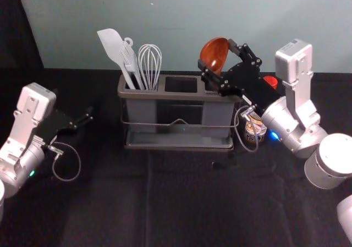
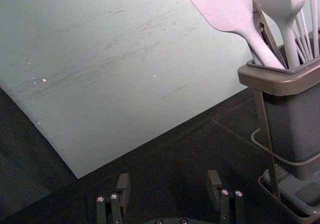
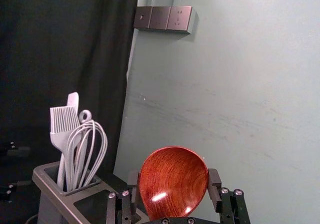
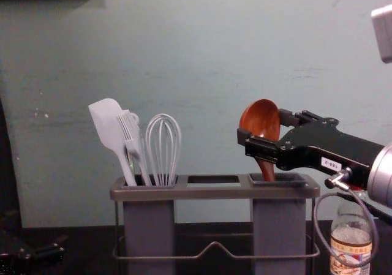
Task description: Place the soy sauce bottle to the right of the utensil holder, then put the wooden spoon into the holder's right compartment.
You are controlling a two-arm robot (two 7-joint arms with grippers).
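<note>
The right gripper (image 1: pixel 216 55) is above the right compartment (image 4: pixel 279 223) of the dark grey plastic utensil holder (image 1: pixel 165 95), its jaws wide apart on either side of the reddish-brown wooden spoon's bowl (image 4: pixel 260 119) — whether they touch it, I can't tell. Below those jaws, the spoon's handle (image 4: pixel 266 169) reaches into that compartment. The clear, red-capped soy sauce bottle (image 4: pixel 350 244) stands lower and to their right, beside the holder. The left gripper (image 1: pixel 72 102) is parked left of the holder — jaws apart, nothing between them.
</note>
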